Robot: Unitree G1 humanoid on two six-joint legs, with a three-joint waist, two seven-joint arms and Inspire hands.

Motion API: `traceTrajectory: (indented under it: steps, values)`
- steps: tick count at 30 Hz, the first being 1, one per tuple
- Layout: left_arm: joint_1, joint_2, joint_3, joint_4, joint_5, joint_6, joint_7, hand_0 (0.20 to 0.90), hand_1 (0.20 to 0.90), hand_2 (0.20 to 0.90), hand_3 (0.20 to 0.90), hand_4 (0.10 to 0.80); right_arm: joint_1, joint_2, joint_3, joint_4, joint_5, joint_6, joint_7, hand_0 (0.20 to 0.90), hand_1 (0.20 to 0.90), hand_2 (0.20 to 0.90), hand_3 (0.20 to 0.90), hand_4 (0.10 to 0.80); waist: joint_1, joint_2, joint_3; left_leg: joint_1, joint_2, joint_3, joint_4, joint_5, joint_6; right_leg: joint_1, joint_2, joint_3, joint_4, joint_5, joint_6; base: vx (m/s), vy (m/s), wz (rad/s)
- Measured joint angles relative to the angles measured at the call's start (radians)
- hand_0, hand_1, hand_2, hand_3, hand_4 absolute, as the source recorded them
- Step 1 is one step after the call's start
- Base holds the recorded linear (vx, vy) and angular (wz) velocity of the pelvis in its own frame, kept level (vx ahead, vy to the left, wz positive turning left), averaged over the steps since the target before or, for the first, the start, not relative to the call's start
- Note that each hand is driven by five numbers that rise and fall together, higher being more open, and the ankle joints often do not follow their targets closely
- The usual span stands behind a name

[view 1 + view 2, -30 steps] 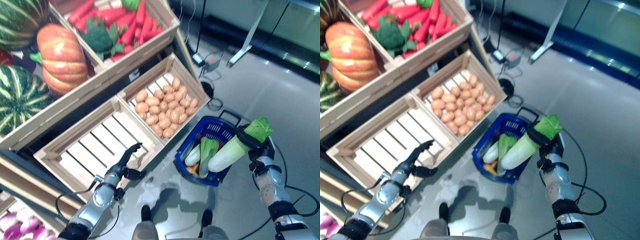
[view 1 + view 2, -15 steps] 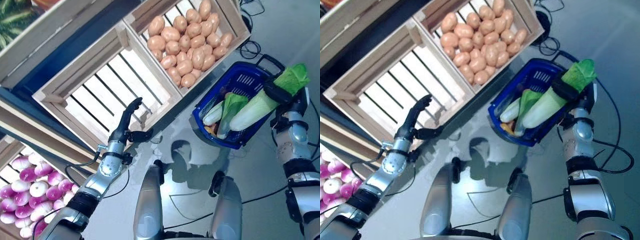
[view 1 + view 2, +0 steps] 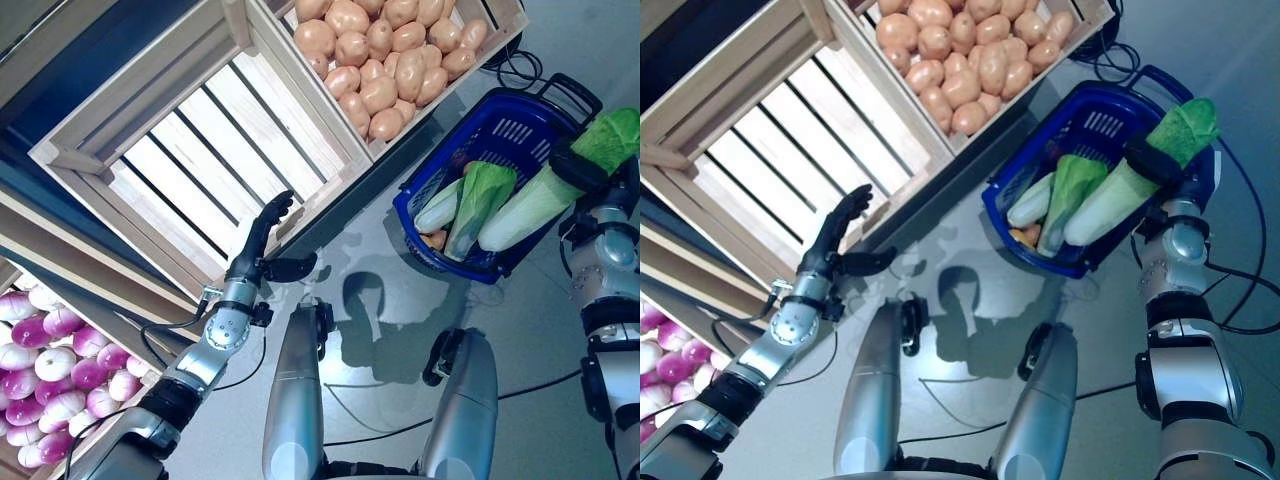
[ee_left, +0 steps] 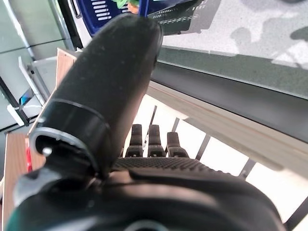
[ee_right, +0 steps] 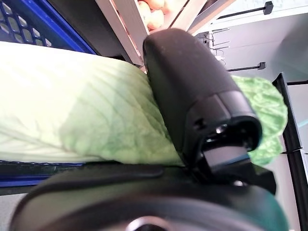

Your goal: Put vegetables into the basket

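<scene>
My right hand (image 3: 583,172) is shut on a long napa cabbage (image 3: 530,205) with a pale stalk and green leafy top. It holds the cabbage slanted over the near right rim of the blue basket (image 3: 500,130) on the floor. The right wrist view shows the thumb (image 5: 192,96) curled over the cabbage (image 5: 72,120). In the basket lie another green and white cabbage (image 3: 478,200), a pale long vegetable (image 3: 436,208) and something orange (image 3: 434,240). My left hand (image 3: 258,245) is open, fingers straight, in front of the empty slatted crate (image 3: 180,150).
A wooden stand of crates is at the left and top. A crate of potatoes (image 3: 385,55) stands just beside the basket. Purple and white onions (image 3: 40,360) fill a low crate at the lower left. Grey floor lies between the stand and the basket.
The camera has tilted further down, so the whole scene has shifted up. My right hand still holds the cabbage over the basket rim. My left hand stays open by the empty crate.
</scene>
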Motion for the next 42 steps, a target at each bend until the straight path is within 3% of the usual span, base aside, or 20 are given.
traceTrajectory:
  steps: [12, 18, 23, 29, 36, 39, 42]
  values:
    - [-0.008, 0.002, 0.000, -0.031, -0.014, -0.003, -0.020, 0.900, 0.900, 0.900, 0.900, 0.800, -0.009, -0.029, 0.000, -0.001, 0.000, 0.000, 0.047, 0.900, 0.900, 0.900, 0.900, 0.800, 0.001, -0.001, 0.000, 0.040, 0.004, 0.001, -0.011, -0.002, -0.002, 0.044, 0.000, -0.008, -0.012, -0.003, -0.001, 0.001, 0.001, 0.00]
    - [-0.004, 0.017, 0.000, -0.035, -0.032, -0.004, -0.045, 0.900, 0.900, 0.900, 0.900, 0.800, -0.020, -0.040, 0.000, -0.006, 0.000, 0.013, 0.068, 0.900, 0.900, 0.900, 0.900, 0.800, 0.002, -0.009, -0.004, 0.112, 0.020, 0.022, -0.067, 0.003, -0.005, 0.115, 0.003, -0.024, -0.067, -0.001, 0.002, 0.017, 0.008, -0.01]
    - [-0.005, 0.030, 0.002, -0.035, -0.032, -0.005, -0.055, 0.900, 0.900, 0.900, 0.900, 0.800, -0.020, -0.037, -0.004, -0.006, 0.010, 0.050, 0.085, 0.900, 0.900, 0.900, 0.900, 0.800, 0.001, -0.017, -0.005, 0.218, 0.030, 0.037, -0.204, 0.039, -0.022, 0.234, 0.025, -0.074, -0.212, 0.043, 0.019, 0.043, 0.002, -0.01]
    - [-0.013, 0.037, 0.023, -0.044, -0.031, -0.001, -0.087, 0.900, 0.900, 0.900, 0.900, 0.800, -0.012, -0.022, -0.014, -0.068, 0.044, 0.061, 0.096, 0.900, 0.900, 0.900, 0.900, 0.800, 0.001, -0.054, -0.031, 0.430, 0.038, 0.091, -0.466, 0.110, -0.030, 0.431, 0.068, -0.124, -0.479, 0.125, 0.024, 0.098, 0.009, -0.10]
    - [0.019, 0.029, 0.064, -0.060, 0.007, 0.023, -0.112, 0.900, 0.900, 0.900, 0.900, 0.800, 0.172, 0.126, -0.026, -0.350, 0.079, 0.061, 0.103, 0.900, 0.900, 0.900, 0.900, 0.800, -0.005, -0.092, -0.117, 0.714, 0.030, 0.143, -0.862, 0.246, -0.050, 0.705, 0.164, -0.158, -0.919, 0.303, 0.034, 0.187, 0.040, -0.17]
    - [0.087, -0.005, 0.083, -0.060, 0.013, 0.043, -0.135, 0.900, 0.900, 0.900, 0.900, 0.800, 0.319, 0.225, -0.017, -0.446, 0.080, 0.061, 0.108, 0.900, 0.900, 0.900, 0.900, 0.800, -0.017, -0.104, -0.223, 0.771, 0.014, 0.146, -0.969, 0.274, -0.055, 0.767, 0.177, -0.157, -1.046, 0.346, 0.042, 0.125, 0.050, -0.04]
    - [0.221, -0.049, 0.090, -0.055, 0.019, 0.050, -0.177, 0.900, 0.900, 0.900, 0.900, 0.800, 0.494, 0.343, 0.016, -0.494, 0.082, 0.061, 0.127, 0.900, 0.900, 0.900, 0.900, 0.800, -0.030, -0.108, -0.316, 0.877, 0.001, 0.179, -1.077, 0.288, -0.059, 0.859, 0.185, -0.151, -1.163, 0.379, 0.041, 0.072, 0.047, -0.17]
